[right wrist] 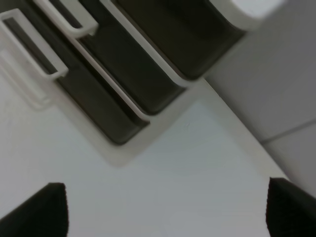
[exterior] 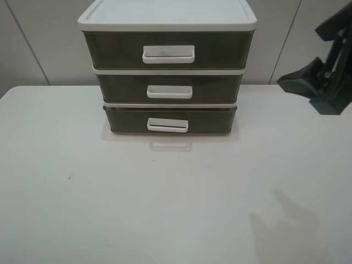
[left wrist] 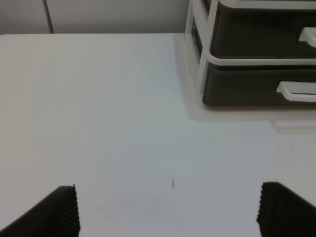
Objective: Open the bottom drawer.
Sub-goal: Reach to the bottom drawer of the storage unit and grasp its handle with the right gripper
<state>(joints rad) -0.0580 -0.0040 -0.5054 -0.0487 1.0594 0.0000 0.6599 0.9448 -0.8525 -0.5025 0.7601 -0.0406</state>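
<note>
Overview and wrist views of a two-arm rig at the outset of a drawer-opening task. A three-drawer unit (exterior: pixel 167 66) stands at the far middle of a white surface (exterior: pixel 110 209). The bottom drawer (exterior: pixel 170 120), a shallow tray of dark translucent plastic, is the lowest tier and sits directly on the surface beneath the middle drawer (exterior: pixel 169 88) and the taller top drawer (exterior: pixel 168 50). Its white loop handle (exterior: pixel 168 125) is centred on the front panel and casts a faint reflection on the surface just before it. The panel appears level with the frame of the unit, so the drawer is judged fully shut. The left claw (left wrist: pixel 168 197) is spread wide with nothing between its fingers; it hangs above bare surface, and the drawer lies well apart from it. The right claw (right wrist: pixel 165 197) is likewise spread wide and empty; in the overview its arm shows only at the right edge, raised and well clear of the unit. Neither claw touches the handle or any other part of the unit. Progress, as judged from these views: no step of the task is done. What remains is the whole sequence: bring one claw to the lowest handle, take hold of or hook the loop, and draw the tray outward along the surface without dragging the unit forward.
</note>
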